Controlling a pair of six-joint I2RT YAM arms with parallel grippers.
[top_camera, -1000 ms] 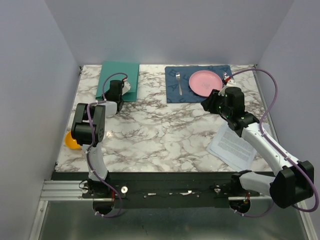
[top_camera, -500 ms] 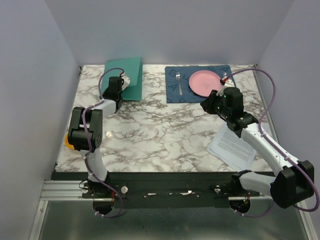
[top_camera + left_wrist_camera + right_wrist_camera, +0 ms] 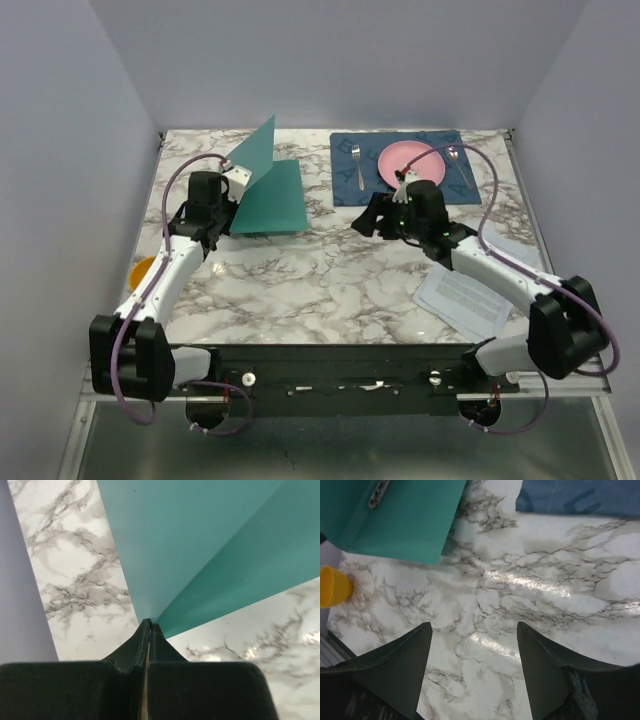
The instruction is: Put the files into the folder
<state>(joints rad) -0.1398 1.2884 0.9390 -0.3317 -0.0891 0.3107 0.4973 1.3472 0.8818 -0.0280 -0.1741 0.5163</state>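
Okay, your left gripper (image 3: 150,624) pinches the raised cover of the one folder (image 3: 275,195) at 12 o'clock. Your right gripper (image 3: 474,630) gapes empty, one stack of files (image 3: 462,298) at its 4 o'clock.

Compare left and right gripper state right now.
1. The left gripper has its fingers shut on the edge of the folder cover; the right gripper has its fingers spread wide and holds nothing.
2. The left gripper holds the cover tilted up at the far left; the right gripper hovers over the bare table near the middle.
Shared: neither touches the files, which lie at the near right.
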